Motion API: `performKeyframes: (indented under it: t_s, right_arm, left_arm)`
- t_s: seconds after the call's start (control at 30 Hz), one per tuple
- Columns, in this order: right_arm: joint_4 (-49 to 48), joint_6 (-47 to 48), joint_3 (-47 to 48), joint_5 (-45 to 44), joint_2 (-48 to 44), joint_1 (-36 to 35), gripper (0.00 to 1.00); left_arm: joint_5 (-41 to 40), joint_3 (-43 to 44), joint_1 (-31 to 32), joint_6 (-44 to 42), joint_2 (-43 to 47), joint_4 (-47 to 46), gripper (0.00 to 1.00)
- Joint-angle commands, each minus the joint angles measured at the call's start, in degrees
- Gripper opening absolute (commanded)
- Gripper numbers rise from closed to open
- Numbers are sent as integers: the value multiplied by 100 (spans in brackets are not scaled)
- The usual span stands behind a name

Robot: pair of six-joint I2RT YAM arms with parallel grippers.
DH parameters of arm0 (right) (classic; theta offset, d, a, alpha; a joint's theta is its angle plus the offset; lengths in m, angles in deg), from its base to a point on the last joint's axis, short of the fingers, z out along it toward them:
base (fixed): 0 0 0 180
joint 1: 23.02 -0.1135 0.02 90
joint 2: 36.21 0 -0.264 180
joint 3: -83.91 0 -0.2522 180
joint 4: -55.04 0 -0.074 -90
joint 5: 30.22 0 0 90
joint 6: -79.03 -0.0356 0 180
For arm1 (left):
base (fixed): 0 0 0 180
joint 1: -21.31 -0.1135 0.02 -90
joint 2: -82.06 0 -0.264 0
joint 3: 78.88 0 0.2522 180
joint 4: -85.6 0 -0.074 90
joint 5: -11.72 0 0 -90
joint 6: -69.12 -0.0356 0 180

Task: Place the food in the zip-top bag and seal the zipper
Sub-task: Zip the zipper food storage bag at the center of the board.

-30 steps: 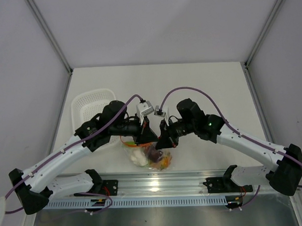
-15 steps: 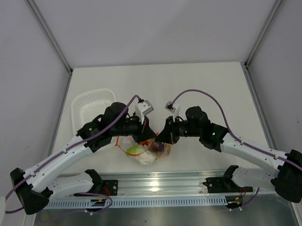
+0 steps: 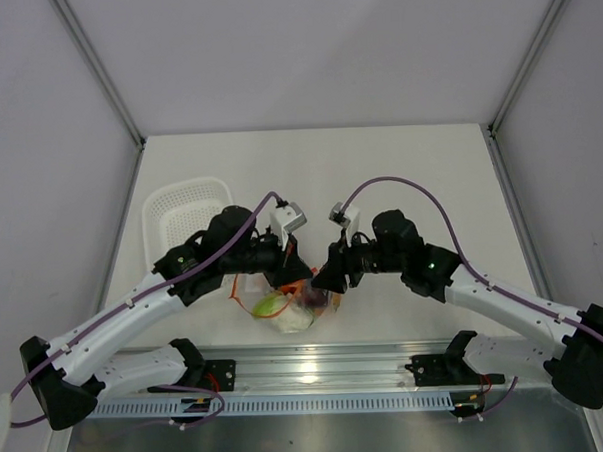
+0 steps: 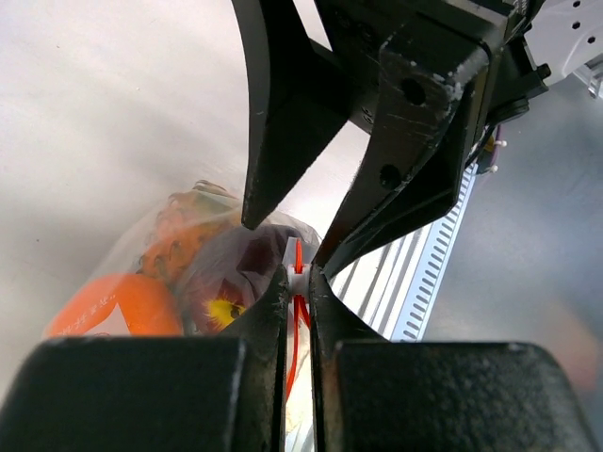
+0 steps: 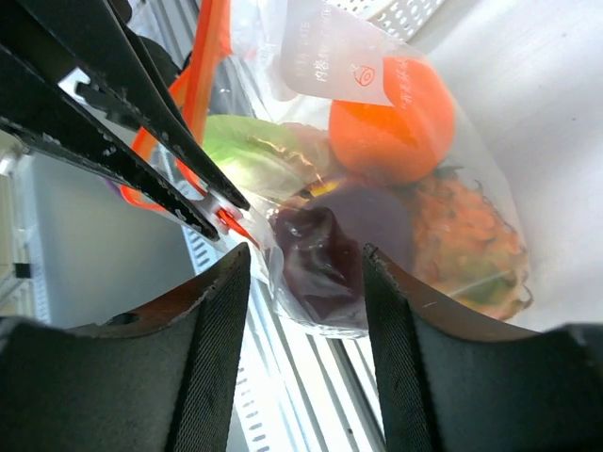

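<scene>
The zip-top bag point(image 3: 293, 308) hangs just above the table edge, clear, with the food inside. My left gripper point(image 4: 298, 273) is shut on the red-orange zipper point(image 4: 299, 252) at its white slider. Through the plastic I see a round orange fruit point(image 5: 391, 118), a pale green leafy vegetable point(image 5: 250, 155), a dark red-purple piece point(image 5: 320, 254) and the pineapple point(image 5: 462, 240). My right gripper point(image 5: 303, 259) is open, its fingers point(image 5: 221, 311) standing either side of the bag's upper edge by the zipper without touching it. Seen from above, the left gripper point(image 3: 289, 277) and right gripper point(image 3: 324, 280) nearly meet over the bag.
A white mesh basket point(image 3: 176, 206) sits at the back left, partly under the left arm. The ribbed metal rail point(image 3: 308, 371) runs along the near table edge, right below the bag. Purple cables loop over both wrists.
My right gripper has opened and let go of the bag's mouth, and its arm has swung lower to the right. The left gripper keeps its grip; the food in the bag has shifted a little right.
</scene>
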Motion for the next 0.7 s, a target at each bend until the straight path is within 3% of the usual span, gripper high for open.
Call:
performKeyframes:
  t_s: [0.0, 0.47, 0.57, 0.67]
  right_arm:
    - [141, 567, 158, -143, -159, -35, 54]
    - [-1097, 919, 26, 798, 324, -281, 53]
    - [-1352, 822, -18, 938, 473, -299, 50]
    - [-1642, 708, -158, 956, 535, -308, 41]
  left_arm:
    - [184, -48, 11, -88, 120, -173, 0]
    - [589, -30, -199, -106, 181, -190, 1]
    - [686, -83, -252, -62, 199, -278, 1]
    - [747, -118, -270, -26, 207, -313, 0]
